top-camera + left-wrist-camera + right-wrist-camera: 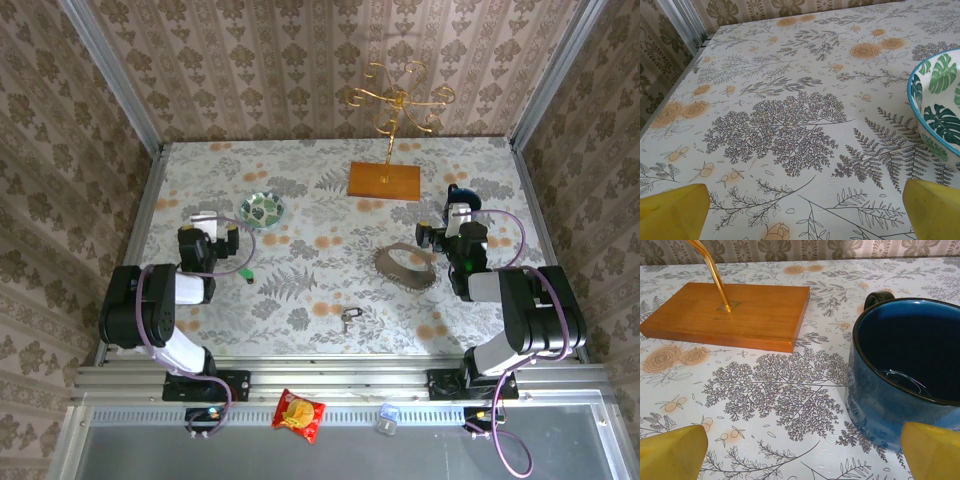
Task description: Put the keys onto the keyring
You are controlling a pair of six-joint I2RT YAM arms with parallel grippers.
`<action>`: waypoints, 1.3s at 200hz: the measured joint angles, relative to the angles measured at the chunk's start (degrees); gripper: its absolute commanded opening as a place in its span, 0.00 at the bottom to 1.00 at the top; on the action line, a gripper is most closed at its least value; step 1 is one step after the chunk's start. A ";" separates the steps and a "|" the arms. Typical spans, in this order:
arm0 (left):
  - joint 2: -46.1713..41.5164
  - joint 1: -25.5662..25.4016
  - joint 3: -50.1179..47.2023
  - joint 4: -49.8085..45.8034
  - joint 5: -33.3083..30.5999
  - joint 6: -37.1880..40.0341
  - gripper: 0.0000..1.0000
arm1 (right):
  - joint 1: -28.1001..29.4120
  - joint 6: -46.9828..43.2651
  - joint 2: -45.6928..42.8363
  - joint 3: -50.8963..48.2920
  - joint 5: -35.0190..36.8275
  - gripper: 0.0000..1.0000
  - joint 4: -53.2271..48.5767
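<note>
The keys lie as a small silver-grey cluster on the floral tablecloth near the front middle. A tiny green-headed piece lies apart, just right of the left arm. A floppy grey-brown strap loop rests right of centre. My left gripper is open at the left, short of the bowl. Its yellow fingertips stand wide apart over bare cloth, gripper empty. My right gripper is open beside the blue mug, its fingertips spread, gripper holding nothing.
A green-and-white leaf-patterned bowl sits just ahead of the left gripper. A blue mug stands right in front of the right gripper. A gold hook stand rises from a wooden base at the back.
</note>
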 measured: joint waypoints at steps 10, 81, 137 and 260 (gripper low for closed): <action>0.00 0.00 0.00 0.00 0.00 0.00 1.00 | 0.00 0.00 0.00 0.00 0.00 1.00 0.00; 0.00 0.04 0.00 0.00 0.02 0.00 1.00 | 0.00 0.00 0.00 0.00 0.00 1.00 0.00; 0.00 0.09 0.00 0.00 0.07 0.00 1.00 | 0.00 0.00 0.00 0.00 0.00 1.00 0.00; -9.07 1.16 -0.87 -4.74 1.73 -0.04 0.97 | 0.07 0.55 -7.72 4.28 0.50 0.90 -14.45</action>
